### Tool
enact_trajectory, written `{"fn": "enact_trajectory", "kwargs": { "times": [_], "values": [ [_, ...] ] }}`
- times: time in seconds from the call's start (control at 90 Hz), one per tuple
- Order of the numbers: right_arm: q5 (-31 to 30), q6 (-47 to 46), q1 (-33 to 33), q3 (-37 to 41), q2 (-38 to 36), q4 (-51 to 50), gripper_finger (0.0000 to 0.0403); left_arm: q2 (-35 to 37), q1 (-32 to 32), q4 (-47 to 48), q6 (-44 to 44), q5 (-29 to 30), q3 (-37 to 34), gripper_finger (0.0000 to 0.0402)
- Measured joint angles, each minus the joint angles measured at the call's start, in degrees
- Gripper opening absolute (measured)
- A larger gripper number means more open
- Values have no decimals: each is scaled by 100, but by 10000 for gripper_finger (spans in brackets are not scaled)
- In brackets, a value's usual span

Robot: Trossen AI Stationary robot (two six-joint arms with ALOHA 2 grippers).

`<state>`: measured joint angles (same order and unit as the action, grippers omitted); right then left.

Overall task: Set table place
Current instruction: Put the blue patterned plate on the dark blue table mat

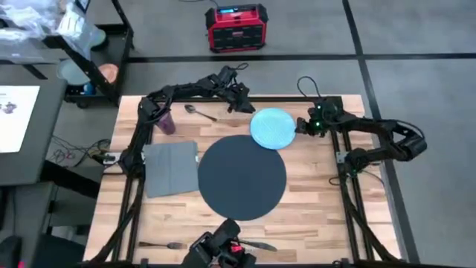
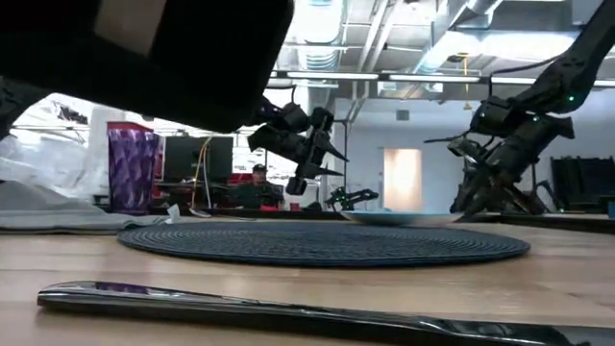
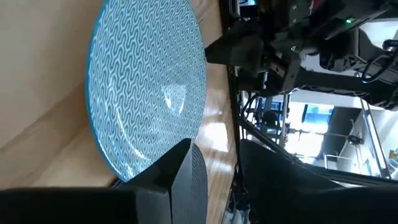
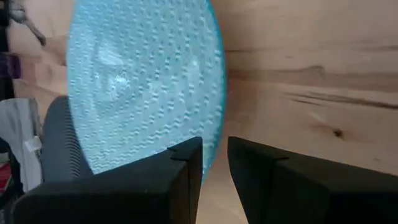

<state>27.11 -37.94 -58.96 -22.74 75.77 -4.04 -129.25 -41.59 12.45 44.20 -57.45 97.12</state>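
Note:
The place, a round dark mat (image 1: 242,177), lies flat in the middle of the table (image 1: 320,201). A light blue plate (image 1: 272,127) lies at the mat's far right; in the left wrist view its near rim (image 3: 134,168) is by the mat's edge (image 3: 194,180). My left gripper (image 1: 245,110) hangs open above the table just beyond the plate's far left rim. My right gripper (image 1: 297,128) is at the plate's right rim with its fingers (image 4: 186,163) a little apart. In the low view only the left gripper is raised above the plate (image 2: 399,218).
A grey napkin (image 1: 171,167) lies left of the mat. A purple cup (image 1: 165,120) and a spoon (image 1: 199,112) are at the far left. A fork (image 1: 160,244) and a knife (image 1: 256,244) lie by the near edge. Bare wood shows right of the mat.

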Motion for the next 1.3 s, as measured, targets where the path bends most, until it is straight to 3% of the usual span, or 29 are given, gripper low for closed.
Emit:
{"fn": "enact_trajectory", "kwargs": {
  "times": [0.344,0.5,0.933,1.156,1.3],
  "values": [
    [146,-349,372,1,888,1530,62,208,11,-27,-138,-61,0,120],
    [328,-367,378,-18,1087,1917,12,686,13,-40,-315,-61,0,120],
    [677,-537,444,10,981,2306,1,2406,408,39,-929,271,0,120],
    [688,-667,679,13,497,2396,0,2820,667,624,-1509,1197,2,120],
    [738,-794,801,13,105,2457,0,2848,874,1159,-2376,1950,-5,120]
  ]
}}
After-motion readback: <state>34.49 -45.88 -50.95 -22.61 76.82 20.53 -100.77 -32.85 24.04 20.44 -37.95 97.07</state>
